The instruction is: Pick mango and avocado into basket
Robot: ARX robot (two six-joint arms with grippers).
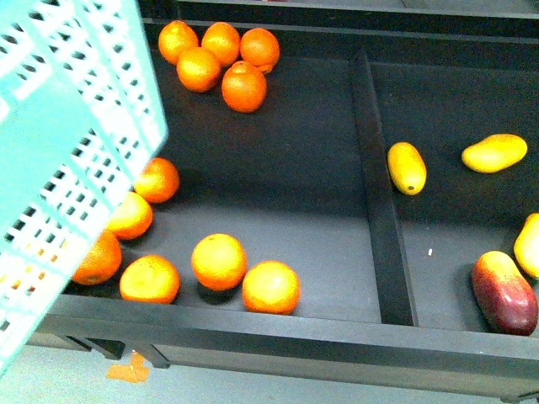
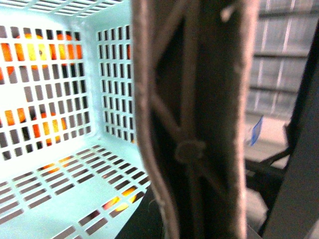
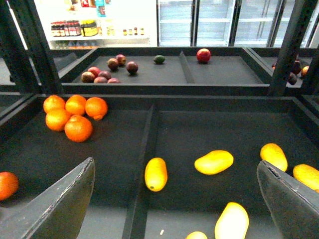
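The turquoise slotted basket (image 1: 76, 126) hangs tilted at the left of the front view, over the oranges. In the left wrist view its empty inside (image 2: 60, 189) and brown-grey ribbed handle (image 2: 194, 124) fill the picture. My left gripper is shut on that handle, and its fingers are hidden. Several yellow mangoes lie in the right compartment; the nearest to the divider is one (image 1: 407, 167), which also shows in the right wrist view (image 3: 156, 174). My right gripper (image 3: 172, 214) is open and empty above them. A dark green avocado (image 3: 159, 59) lies on the far shelf.
Several oranges (image 1: 219, 261) lie in the left compartment, some under the basket. A black divider (image 1: 379, 185) separates the compartments, and a raised front rim (image 1: 295, 337) edges the tray. A red-yellow mango (image 1: 504, 292) lies front right. Dark red fruit (image 3: 102, 74) and a red apple (image 3: 203, 55) sit on the far shelf.
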